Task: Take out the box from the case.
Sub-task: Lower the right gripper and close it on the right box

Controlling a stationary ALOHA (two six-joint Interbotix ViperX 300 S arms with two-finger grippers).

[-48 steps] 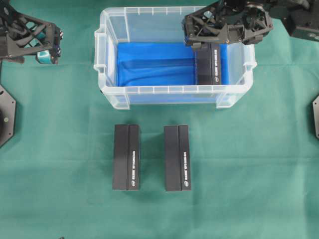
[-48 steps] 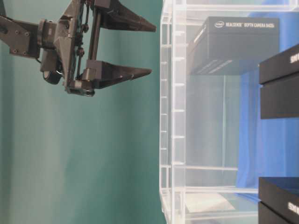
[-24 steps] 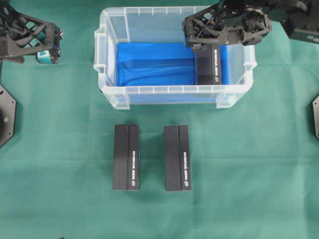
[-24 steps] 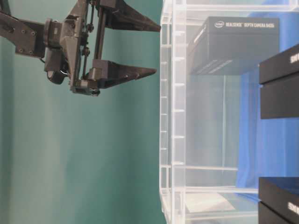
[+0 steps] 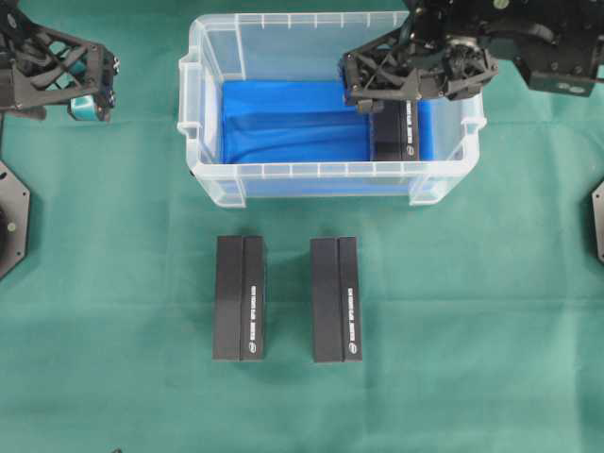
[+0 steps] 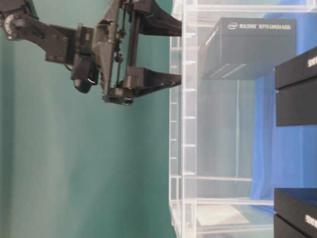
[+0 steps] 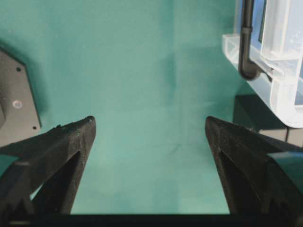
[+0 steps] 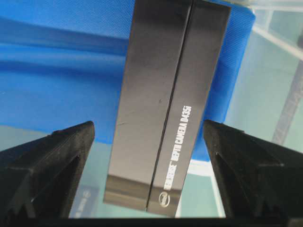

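Right claw (image 5: pixel 389 99) is hanging over the right end of the case (image 5: pixel 198 104), its jaws spread wide and gripping nothing. Its wrist assembly is covering the far end of the box (image 5: pixel 397 132) in the overhead view, so only the near part of the box is showing below it. From the wrist camera, the box (image 8: pixel 165 104) is lying between the two fingers (image 8: pixel 52 161), apart from both; its top end is running out of frame. From table level, the fingertips (image 6: pixel 173 78) are reaching the case's rim (image 6: pixel 177 99); whether they are touching it cannot be told through the translucent wall.

Appearance of the box: long, black, with a lengthwise seam and small white lettering along one side, lying flat on the blue lining (image 5: pixel 293 118) near the case's right wall.

Left claw (image 7: pixel 149 127), well apart to the left, is standing open over bare green cloth (image 7: pixel 142 71); a corner of the case is showing at the right edge of its wrist view.

Two similar boxes (image 5: pixel 240 297) are lying side by side on the cloth, outside the case and nearer the camera than the right claw.
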